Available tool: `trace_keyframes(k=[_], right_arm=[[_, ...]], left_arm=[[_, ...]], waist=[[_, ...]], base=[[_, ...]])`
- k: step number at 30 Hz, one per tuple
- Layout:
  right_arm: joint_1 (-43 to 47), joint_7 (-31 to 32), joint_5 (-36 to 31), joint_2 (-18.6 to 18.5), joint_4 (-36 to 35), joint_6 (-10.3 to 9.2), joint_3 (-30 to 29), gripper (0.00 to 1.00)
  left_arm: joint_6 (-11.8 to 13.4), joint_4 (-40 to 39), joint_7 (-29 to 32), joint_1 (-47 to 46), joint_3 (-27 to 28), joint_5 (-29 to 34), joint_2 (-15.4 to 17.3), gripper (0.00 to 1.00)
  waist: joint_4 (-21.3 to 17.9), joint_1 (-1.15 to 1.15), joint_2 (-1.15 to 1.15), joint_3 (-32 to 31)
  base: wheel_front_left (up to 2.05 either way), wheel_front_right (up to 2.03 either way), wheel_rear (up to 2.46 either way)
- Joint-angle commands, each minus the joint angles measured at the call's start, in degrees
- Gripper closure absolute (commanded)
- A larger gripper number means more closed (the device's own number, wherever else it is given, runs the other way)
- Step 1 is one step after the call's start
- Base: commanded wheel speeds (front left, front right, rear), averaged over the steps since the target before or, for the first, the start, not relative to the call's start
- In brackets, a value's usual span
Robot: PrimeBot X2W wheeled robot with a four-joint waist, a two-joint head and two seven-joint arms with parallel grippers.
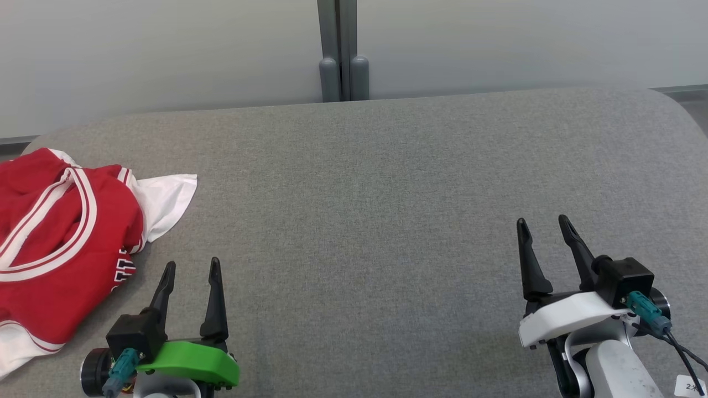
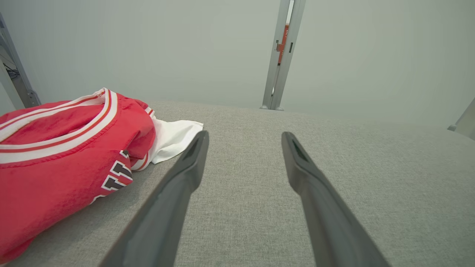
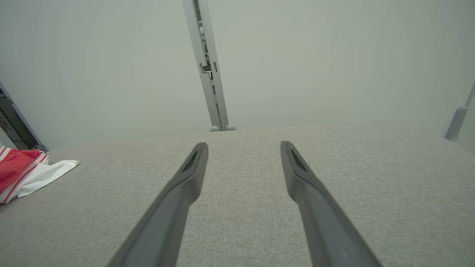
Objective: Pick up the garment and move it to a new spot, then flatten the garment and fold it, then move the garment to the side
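The garment is a red jersey with white and red striped trim and a white part, lying crumpled at the left edge of the grey fabric surface. It also lies at the left of the left wrist view and small at the far left of the right wrist view. My left gripper stands open just right of the garment, touching nothing; its fingers frame bare fabric. My right gripper is open at the lower right, far from the garment, with nothing between its fingers.
A grey post stands against the pale wall behind the surface's far edge. The surface's rounded right corner and left corner show. Bare grey fabric spreads between the two grippers.
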Motion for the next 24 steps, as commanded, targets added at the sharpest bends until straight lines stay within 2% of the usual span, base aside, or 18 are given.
trace_keyframes(k=[1,9,24], right_arm=[[-0.5,-0.5,-1.2,-0.3,-0.1,0.02,0.0,0.00],[-0.6,-1.2,-4.0,-0.3,0.2,0.01,0.3,0.00],[0.0,-1.3,-2.9,-0.3,0.5,0.01,-0.3,0.00]], left_arm=[[-0.2,0.0,-0.5,-0.8,0.0,1.1,0.4,0.00],[0.1,0.2,-1.3,-0.8,-0.5,3.1,0.4,0.00],[0.5,0.7,-1.1,-0.9,-0.3,2.0,0.4,0.00]], waist=[[0.0,0.00,0.00,0.0],[-0.2,0.00,0.00,-0.1],[0.1,0.00,0.00,-0.6]], base=[[0.00,0.00,0.00],[0.00,0.00,0.00],[0.00,0.00,0.00]])
